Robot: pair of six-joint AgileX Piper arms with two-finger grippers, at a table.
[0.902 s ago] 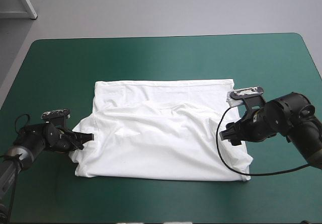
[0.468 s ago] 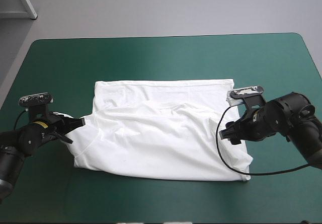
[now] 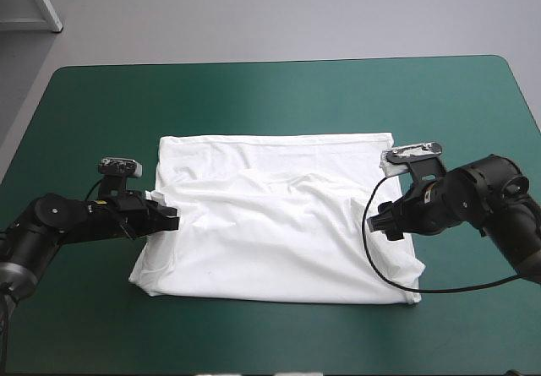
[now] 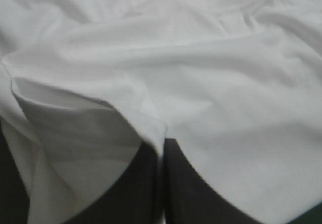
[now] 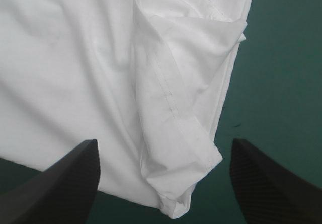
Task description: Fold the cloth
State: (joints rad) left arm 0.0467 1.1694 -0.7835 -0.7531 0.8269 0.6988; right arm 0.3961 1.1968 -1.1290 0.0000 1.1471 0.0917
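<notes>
Moved inward since earlier, the left pincer (image 3: 166, 221) is folding the grasped T-shirt (image 3: 279, 232) side over; the right pincer (image 5: 164, 143) is hovering released.

table (image 3: 279, 89): teal-green cover, rounded far corners | floor (image 3: 296, 13): plain grey, beyond far edge | white frame (image 3: 38, 0): far left | light: even
</notes>
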